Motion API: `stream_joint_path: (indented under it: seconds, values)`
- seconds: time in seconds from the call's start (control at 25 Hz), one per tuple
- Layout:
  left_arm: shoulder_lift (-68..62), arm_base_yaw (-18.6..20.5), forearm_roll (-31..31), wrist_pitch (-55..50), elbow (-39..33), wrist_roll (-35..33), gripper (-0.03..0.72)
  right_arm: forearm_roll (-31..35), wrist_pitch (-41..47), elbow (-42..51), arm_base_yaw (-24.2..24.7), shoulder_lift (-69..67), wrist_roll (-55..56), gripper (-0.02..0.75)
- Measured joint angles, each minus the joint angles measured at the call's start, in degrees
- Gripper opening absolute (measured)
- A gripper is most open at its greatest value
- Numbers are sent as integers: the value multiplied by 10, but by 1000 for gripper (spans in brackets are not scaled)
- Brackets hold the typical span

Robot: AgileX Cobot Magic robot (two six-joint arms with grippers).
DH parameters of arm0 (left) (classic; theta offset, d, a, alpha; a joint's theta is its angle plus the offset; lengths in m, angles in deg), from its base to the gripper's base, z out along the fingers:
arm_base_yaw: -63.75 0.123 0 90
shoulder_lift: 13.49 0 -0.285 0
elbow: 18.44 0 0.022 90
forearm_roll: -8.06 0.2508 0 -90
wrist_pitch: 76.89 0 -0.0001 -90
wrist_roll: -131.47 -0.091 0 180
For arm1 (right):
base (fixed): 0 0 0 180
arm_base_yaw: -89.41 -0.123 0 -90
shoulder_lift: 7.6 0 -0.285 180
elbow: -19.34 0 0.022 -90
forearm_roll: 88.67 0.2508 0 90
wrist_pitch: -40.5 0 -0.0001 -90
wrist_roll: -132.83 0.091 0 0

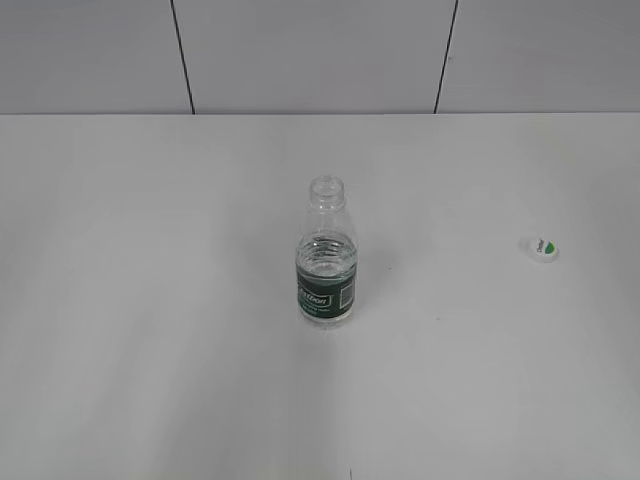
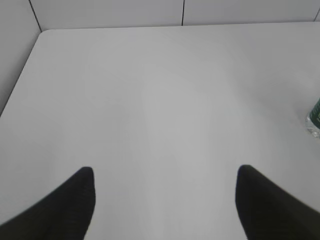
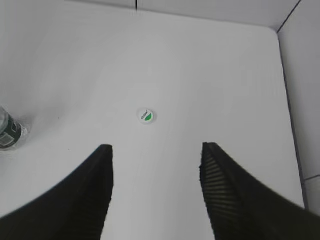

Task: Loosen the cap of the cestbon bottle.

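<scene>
The cestbon bottle [image 1: 326, 254] stands upright in the middle of the white table with its neck open and no cap on it. Its edge shows at the right of the left wrist view [image 2: 315, 117] and at the left of the right wrist view [image 3: 9, 130]. The white cap [image 1: 541, 247] with a green mark lies on the table to the right, apart from the bottle. In the right wrist view the cap [image 3: 146, 116] lies ahead of my open, empty right gripper [image 3: 156, 150]. My left gripper [image 2: 165, 172] is open and empty over bare table. Neither gripper shows in the exterior view.
The white table [image 1: 150, 300] ends at a grey panelled wall [image 1: 300, 50] at the back. Its left edge [image 2: 22, 75] and right edge [image 3: 287, 90] show in the wrist views.
</scene>
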Motion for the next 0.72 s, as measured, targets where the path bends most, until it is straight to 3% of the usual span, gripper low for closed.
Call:
stream_joint_path:
  seconds: [0.72]
  values:
    - [0,0,-3,0,0,0,529,-19,43,149,0,405,34,426]
